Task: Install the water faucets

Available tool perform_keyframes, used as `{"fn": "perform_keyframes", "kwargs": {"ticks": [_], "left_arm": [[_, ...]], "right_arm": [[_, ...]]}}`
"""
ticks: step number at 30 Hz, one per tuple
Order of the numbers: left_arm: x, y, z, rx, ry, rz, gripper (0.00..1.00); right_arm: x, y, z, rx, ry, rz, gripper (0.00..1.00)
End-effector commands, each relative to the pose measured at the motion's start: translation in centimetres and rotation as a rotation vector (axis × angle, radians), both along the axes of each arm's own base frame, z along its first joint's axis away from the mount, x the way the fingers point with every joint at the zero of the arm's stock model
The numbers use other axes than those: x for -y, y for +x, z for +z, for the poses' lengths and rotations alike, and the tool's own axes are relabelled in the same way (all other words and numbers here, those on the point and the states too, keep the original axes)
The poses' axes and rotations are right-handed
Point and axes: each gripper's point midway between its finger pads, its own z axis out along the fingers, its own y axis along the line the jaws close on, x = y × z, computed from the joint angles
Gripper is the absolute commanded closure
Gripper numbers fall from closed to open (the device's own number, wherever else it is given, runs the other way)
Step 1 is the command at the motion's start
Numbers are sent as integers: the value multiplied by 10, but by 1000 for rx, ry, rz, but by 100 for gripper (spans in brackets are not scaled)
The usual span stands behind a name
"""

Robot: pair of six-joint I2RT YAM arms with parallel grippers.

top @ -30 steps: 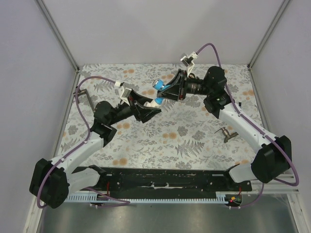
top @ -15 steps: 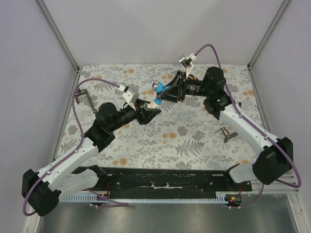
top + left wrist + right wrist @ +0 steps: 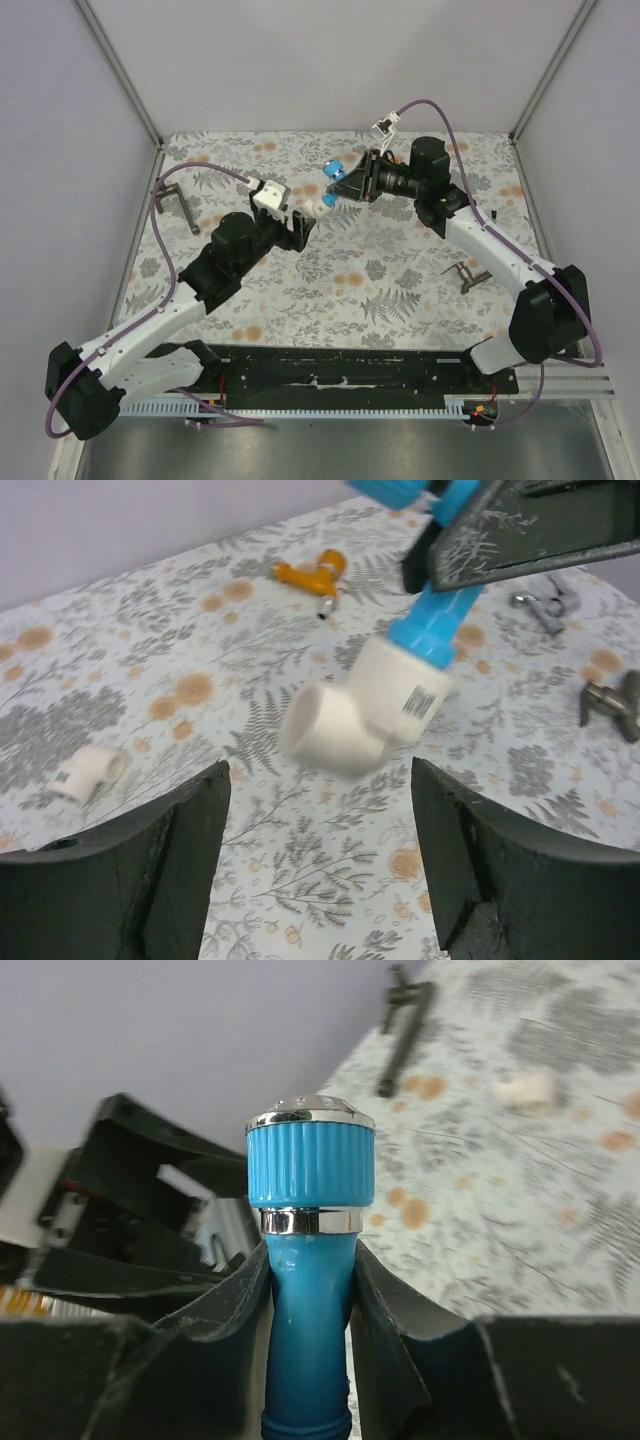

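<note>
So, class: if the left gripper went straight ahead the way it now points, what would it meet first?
Most likely the white elbow fitting on the blue faucet that the right gripper holds; exact depth is unclear.

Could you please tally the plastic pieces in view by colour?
blue faucet: 1
orange faucet: 1
white fittings: 2, the elbow on the blue faucet's end and a loose one on the table
Total: 4
</note>
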Motion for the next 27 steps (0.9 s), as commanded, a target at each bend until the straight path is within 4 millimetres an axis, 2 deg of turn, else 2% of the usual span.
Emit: {"fn": "perform_keyframes", "kwargs": {"ticks": [1,3,4,6,9,10,12,15,17,21,25,27], "left_arm": [[-45,27,4,-81,-98,209,19],[-64,35,-10,-179,-162,248,18],[-76,37,-24,-252,-190,287,18],[-107,42,-43,-343,-211,393,17],[-144,40,-62,-392,-185,550,16],[-151,38,-67,-406,-179,584,16],[-164,32,-74,-432,-163,639,16],[-177,22,-82,-470,-132,699,15],[-183,17,-84,-482,-112,717,15],[-192,10,-78,-466,-97,748,15],[-200,4,-65,-420,-84,768,15],[-204,2,-60,-402,-74,778,15]], "right_arm": [[55,70,-60,-208,-98,-310,100],[79,89,-80,-282,-106,-380,100],[92,99,-89,-313,-102,-416,100],[125,120,-108,-369,-97,-509,100],[187,153,-135,-467,-55,-659,100],[211,164,-142,-496,-24,-709,100],[247,182,-158,-544,28,-781,100],[295,204,-188,-604,71,-878,94],[314,217,-200,-621,75,-900,89],[336,237,-229,-679,75,-932,77],[357,249,-249,-720,61,-973,57],[368,248,-258,-748,29,-998,47]]}}
